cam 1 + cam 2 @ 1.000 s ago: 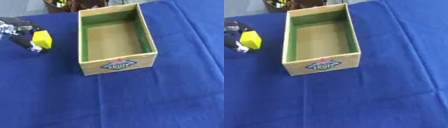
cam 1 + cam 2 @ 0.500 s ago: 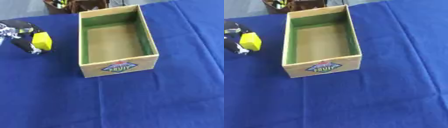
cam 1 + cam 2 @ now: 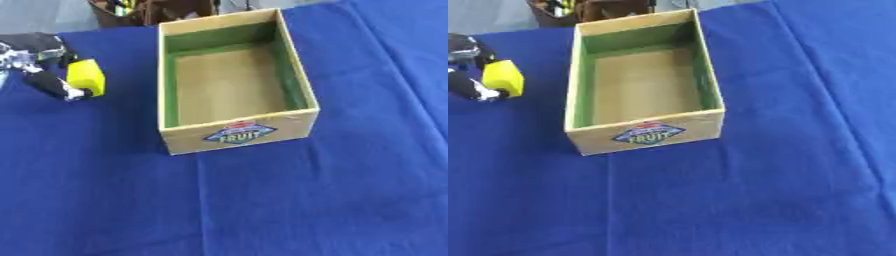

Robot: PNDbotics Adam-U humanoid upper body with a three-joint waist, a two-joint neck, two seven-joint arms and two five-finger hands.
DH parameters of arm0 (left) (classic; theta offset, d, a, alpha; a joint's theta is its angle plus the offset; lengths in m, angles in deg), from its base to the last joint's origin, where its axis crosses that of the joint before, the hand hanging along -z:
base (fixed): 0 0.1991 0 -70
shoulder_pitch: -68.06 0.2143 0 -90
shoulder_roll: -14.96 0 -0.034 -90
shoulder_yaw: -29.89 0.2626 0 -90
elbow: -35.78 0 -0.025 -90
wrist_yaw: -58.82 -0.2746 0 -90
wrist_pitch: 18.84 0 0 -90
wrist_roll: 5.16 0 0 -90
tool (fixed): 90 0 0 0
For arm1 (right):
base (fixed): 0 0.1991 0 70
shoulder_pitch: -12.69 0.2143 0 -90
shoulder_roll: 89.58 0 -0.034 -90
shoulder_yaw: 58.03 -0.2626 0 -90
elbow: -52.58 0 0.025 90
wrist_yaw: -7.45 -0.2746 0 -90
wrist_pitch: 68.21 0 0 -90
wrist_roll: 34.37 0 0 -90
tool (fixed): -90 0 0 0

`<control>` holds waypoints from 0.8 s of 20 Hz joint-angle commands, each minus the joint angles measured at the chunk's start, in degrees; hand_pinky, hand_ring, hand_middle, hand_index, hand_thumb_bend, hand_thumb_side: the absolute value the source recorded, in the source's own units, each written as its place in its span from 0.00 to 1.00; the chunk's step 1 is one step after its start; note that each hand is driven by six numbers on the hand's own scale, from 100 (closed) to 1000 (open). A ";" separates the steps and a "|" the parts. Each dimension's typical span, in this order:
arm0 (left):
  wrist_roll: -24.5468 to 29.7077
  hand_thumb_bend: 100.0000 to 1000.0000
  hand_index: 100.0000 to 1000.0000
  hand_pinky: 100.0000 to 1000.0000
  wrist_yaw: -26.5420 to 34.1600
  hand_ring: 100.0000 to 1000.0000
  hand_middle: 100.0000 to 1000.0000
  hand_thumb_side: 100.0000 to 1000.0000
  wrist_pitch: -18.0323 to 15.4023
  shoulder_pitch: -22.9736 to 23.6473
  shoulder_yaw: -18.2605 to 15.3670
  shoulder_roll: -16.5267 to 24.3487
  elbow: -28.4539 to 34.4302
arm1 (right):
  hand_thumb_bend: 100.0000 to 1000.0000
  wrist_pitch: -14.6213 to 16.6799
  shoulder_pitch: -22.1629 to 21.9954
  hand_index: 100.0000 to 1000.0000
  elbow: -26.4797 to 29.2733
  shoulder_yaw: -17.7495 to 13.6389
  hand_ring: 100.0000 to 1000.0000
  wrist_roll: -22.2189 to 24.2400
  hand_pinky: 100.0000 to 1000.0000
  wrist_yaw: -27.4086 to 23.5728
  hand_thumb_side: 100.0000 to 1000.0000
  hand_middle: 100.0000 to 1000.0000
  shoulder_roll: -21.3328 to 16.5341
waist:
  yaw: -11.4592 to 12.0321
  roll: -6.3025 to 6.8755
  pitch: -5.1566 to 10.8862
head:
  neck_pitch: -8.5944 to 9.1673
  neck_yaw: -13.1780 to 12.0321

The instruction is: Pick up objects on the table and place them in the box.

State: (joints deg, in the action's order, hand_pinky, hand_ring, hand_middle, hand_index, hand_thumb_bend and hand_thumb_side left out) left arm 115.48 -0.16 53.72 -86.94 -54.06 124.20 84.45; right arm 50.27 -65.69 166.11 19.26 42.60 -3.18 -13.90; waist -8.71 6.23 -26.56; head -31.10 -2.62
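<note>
At the far left, the robot's black and silver left hand [image 3: 39, 70] has its fingers curled around a small bright yellow block [image 3: 86, 78], holding it by its near and far sides. Hand and block sit above the blue cloth-covered tabletop [image 3: 289, 200], just beside the box's left wall but not over it. Judging by its flat faces and crisp edges, the block is probably stiff and light, easiest to hold across two opposite flat sides; its surface may be smooth enough to slip.

To the right, near the centre, stands an open rectangular wooden box with green inner walls and a fruit label on its near end [image 3: 232, 82]. It holds nothing visible.

The left eye view shows more of the hand, including its silver parts at the edge. The right eye view cuts off most of the hand. The right hand appears in neither view.
</note>
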 commanded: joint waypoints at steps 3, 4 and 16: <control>-1.71 0.08 0.61 0.45 0.66 0.57 0.46 0.43 0.71 -1.34 -0.76 1.98 0.72 | 0.00 -0.27 0.17 0.76 1.07 -0.56 0.68 -0.25 0.66 0.35 1.00 0.48 -0.81 | 0.16 -0.33 1.16 | -0.17 0.13; -2.08 0.04 0.59 0.43 0.87 0.56 0.45 0.42 0.86 -1.37 -0.80 1.97 0.79 | 0.00 -0.32 0.15 0.76 1.07 -0.57 0.68 -0.30 0.66 0.34 1.00 0.48 -0.78 | 0.19 -0.34 1.20 | -0.26 0.17; -9.04 0.00 0.50 0.31 4.42 0.46 0.35 0.39 2.51 -1.93 -0.85 2.07 3.61 | 0.00 -0.65 -0.14 0.76 1.07 -0.62 0.68 -0.85 0.66 -0.01 1.00 0.49 -0.76 | 0.92 -0.84 2.54 | -2.14 1.14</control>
State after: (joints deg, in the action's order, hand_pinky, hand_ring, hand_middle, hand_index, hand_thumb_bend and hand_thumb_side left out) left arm 107.13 3.57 56.14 -87.33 -54.40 124.21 86.65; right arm 49.64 -65.87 166.11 19.25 42.02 -3.16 -13.61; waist -7.80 5.81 -25.64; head -32.74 -1.67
